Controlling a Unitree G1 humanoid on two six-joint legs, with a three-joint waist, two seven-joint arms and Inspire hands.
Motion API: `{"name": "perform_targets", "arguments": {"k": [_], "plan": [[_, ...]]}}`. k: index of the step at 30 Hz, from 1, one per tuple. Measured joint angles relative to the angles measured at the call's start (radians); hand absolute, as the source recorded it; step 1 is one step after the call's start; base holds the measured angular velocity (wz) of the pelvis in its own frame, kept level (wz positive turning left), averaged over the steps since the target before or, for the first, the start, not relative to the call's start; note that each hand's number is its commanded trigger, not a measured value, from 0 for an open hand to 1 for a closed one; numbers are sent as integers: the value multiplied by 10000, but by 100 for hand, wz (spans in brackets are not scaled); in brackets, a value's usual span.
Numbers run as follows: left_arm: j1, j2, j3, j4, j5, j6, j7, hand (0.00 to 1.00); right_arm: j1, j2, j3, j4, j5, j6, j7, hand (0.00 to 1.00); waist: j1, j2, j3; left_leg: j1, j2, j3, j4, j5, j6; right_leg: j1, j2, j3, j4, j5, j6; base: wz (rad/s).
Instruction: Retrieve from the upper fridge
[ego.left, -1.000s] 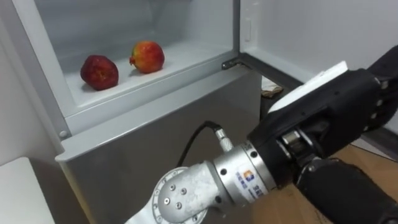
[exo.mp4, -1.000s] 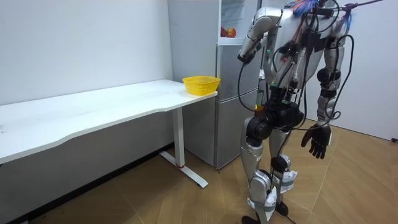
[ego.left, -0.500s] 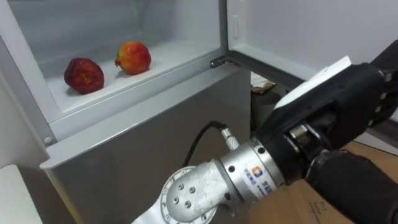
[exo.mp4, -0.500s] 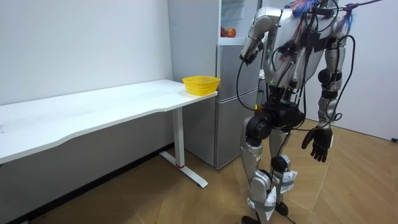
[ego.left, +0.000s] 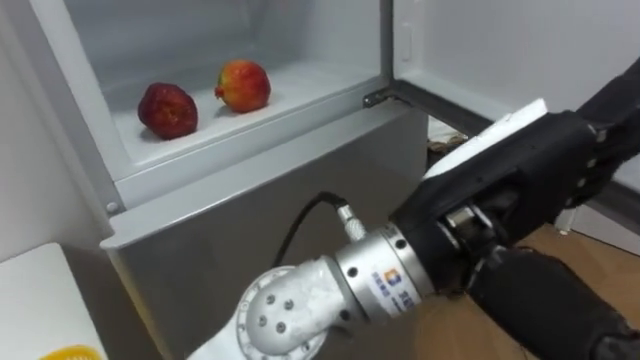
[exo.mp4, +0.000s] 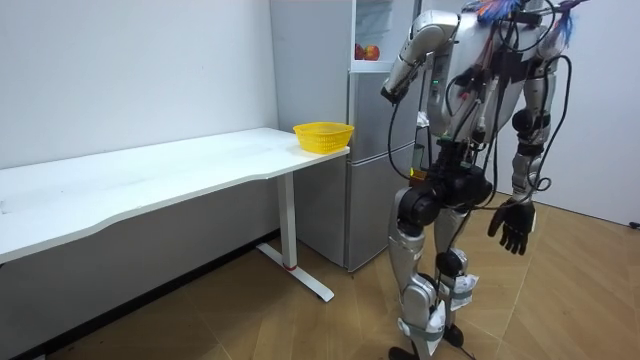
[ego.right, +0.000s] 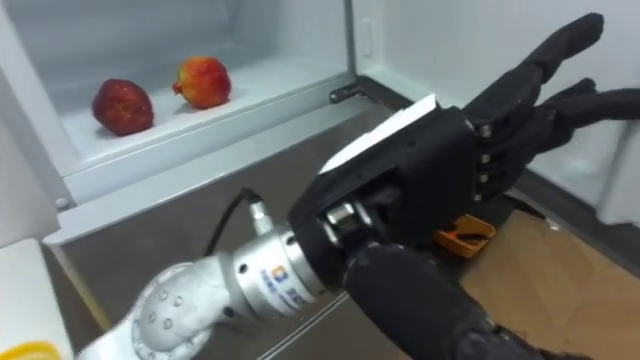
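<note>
Robot standing before the open fridge (exo.mp4: 366, 160). 2 fruits, a dark red apple (ego.left: 167, 109) left of a red-yellow apple (ego.left: 244, 85), lie on the upper compartment's shelf (ego.left: 300, 92), well apart from both hands. Right eye view: left hand (ego.right: 430, 170) raised nearer, right of the apples, fingers straight, spread, empty. Room view: right hand (exo.mp4: 515, 225) hanging low, fingers relaxed; yellow basket (exo.mp4: 322, 136) on the white table (exo.mp4: 150, 175) beside the fridge.

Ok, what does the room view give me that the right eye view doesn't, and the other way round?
Room view: the right hand hanging open at the robot's side, away from the fridge. Right eye view: the left hand with fingers straight, short of the shelf, touching neither fruit. Both: the dark red fruit and the red-yellow fruit in the open upper compartment.
</note>
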Motion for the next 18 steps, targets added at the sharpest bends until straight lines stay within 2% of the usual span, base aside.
{"name": "perform_targets", "arguments": {"k": [1, 2, 3, 5, 6, 7, 11, 13, 18], "plan": [[198, 189, 351, -369, 126, 1, 23, 0, 4, 62, -4, -1, -197, 8, 2, 0, 129, -89, -56, 6, -23, -210, -1, 67, 7, 51, -23, -108, 2, -1, -9, 49], [271, 285, 503, -507, 176, 1, 30, 0, 15, 80, -4, 1, -258, 12, 7, 0, 247, -127, -75, 17, -22, -266, 0, 80, -1, 97, -26, -159, -13, -1, -16, 42], [452, 432, 818, -783, 386, 4, 43, 0, 37, 80, -9, 3, -341, 14, 5, 0, 473, -183, -132, 21, -19, -436, 16, 92, -8, 192, -71, -384, -23, 0, -36, 44], [733, 481, 1242, -1161, 497, 5, 97, 0, 76, 75, -47, 12, -439, 7, -79, 0, 682, -252, -191, 30, -28, -694, 53, 96, -9, 351, -114, -658, -150, -26, -55, 49], [837, 478, 1405, -1420, 496, 4, 279, 0, 59, 83, -17, 11, -495, 8, -152, 0, 921, -287, -218, 42, -27, -799, 85, 97, -11, 460, -129, -771, -192, -33, -59, 34], [888, 477, 1544, -1647, 495, -9, 468, 0, 83, 80, 14, 31, -593, -15, -209, 0, 1136, -305, -215, 59, -26, -878, 125, 97, -11, 550, -139, -846, -225, -34, -61, 27], [1341, 581, 2124, -2441, 597, -76, 936, 0, 76, 99, -19, -16, -770, -216, -400, 0, 1527, -266, -247, 77, -36, -1146, 149, 116, -27, 757, -179, -1118, -338, -30, -75, 21], [1844, 526, 2818, -2809, 861, -246, 1219, 0, 188, 222, -58, -55, -1072, -222, -525, 0, 1682, -267, -249, 114, -35, -1313, 195, 127, -41, 879, -183, -1249, -352, -65, -105, 22], [2395, 347, 3905, -3009, 1609, -635, 2136, 0, 551, 530, -59, -81, -1283, -253, -562, 0, 2195, -320, -238, 82, -63, -1572, 200, 175, -72, 879, -230, -1466, -227, -217, -131, 17]]}}
